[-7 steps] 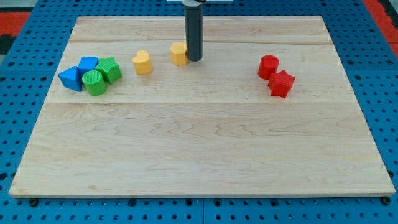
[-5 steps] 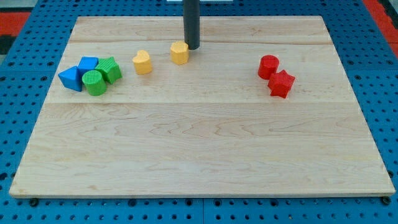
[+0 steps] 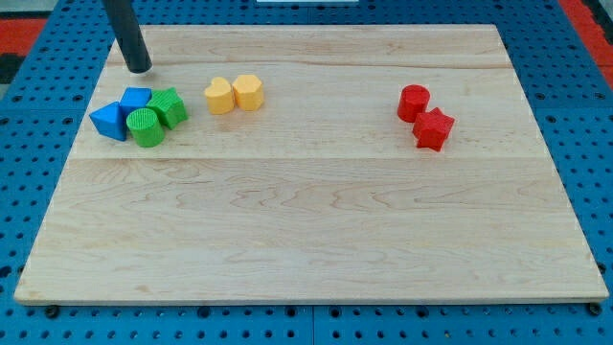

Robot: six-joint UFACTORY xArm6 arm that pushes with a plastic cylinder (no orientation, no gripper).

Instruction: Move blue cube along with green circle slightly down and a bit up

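The blue cube sits at the board's upper left, touching the green circle just below it. A green star-like block is at their right and a blue triangular block at their left, all in one tight cluster. My tip rests on the board just above the blue cube, a small gap apart from it. The dark rod rises toward the view's top left.
Two yellow blocks lie side by side, touching, right of the cluster. A red cylinder and a red star block sit at the right. The wooden board lies on a blue pegboard.
My tip has swept left from beside the right yellow block to above the blue cube. That yellow block has slid left and now touches the other yellow block.
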